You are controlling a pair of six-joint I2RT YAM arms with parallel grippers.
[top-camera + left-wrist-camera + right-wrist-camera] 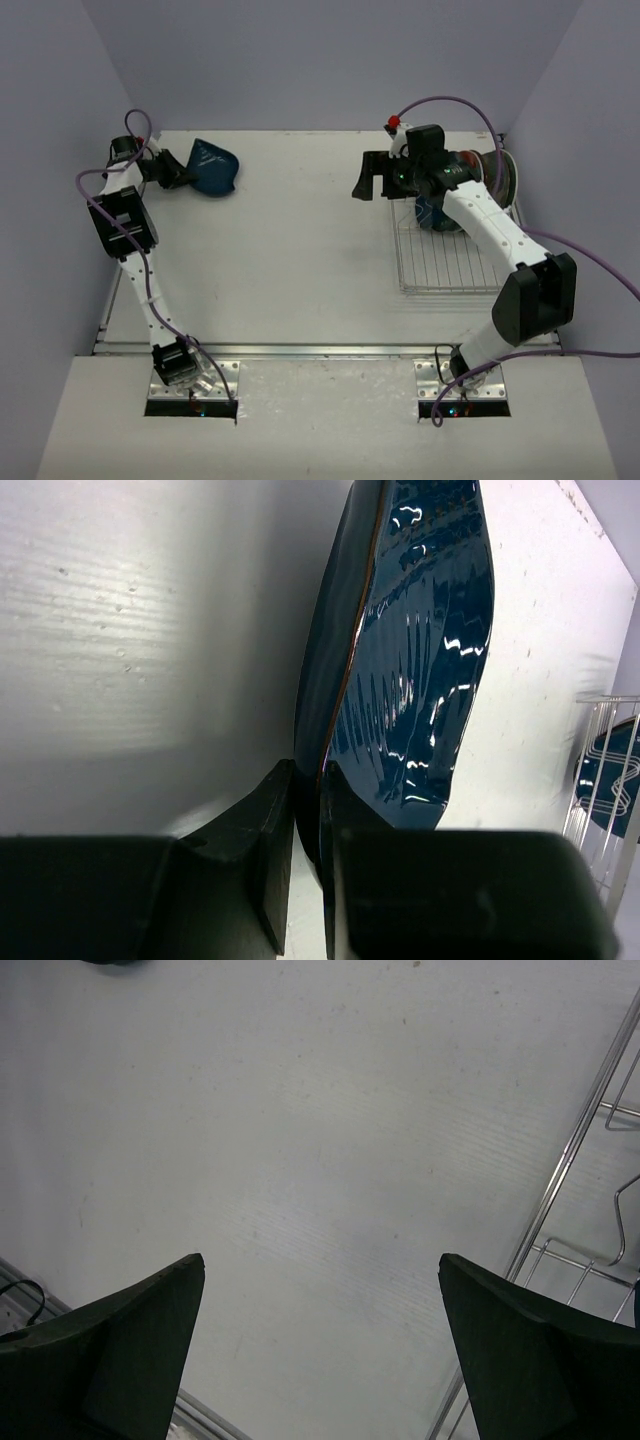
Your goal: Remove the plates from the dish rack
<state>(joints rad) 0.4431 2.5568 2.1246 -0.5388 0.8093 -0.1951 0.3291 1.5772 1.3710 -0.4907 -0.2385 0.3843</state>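
A dark blue glossy plate [215, 168] is at the far left of the table, lying face up, and my left gripper [180, 172] is shut on its rim. The left wrist view shows both fingers pinching the plate [410, 650] edge, gripper [307, 777]. The silver wire dish rack [450, 262] lies at the right. A dark blue plate [437, 214] stands in its far end, with red-rimmed plates [503, 172] behind it. My right gripper [373, 188] hangs open just left of the rack's far corner. Nothing is between its jaws in the right wrist view, gripper [320, 1260].
The rack's wire edge [575, 1150] runs along the right side of the right wrist view. Rack tines [600, 770] and a patterned plate [612, 780] show at the far right of the left wrist view. Grey walls enclose the table on three sides.
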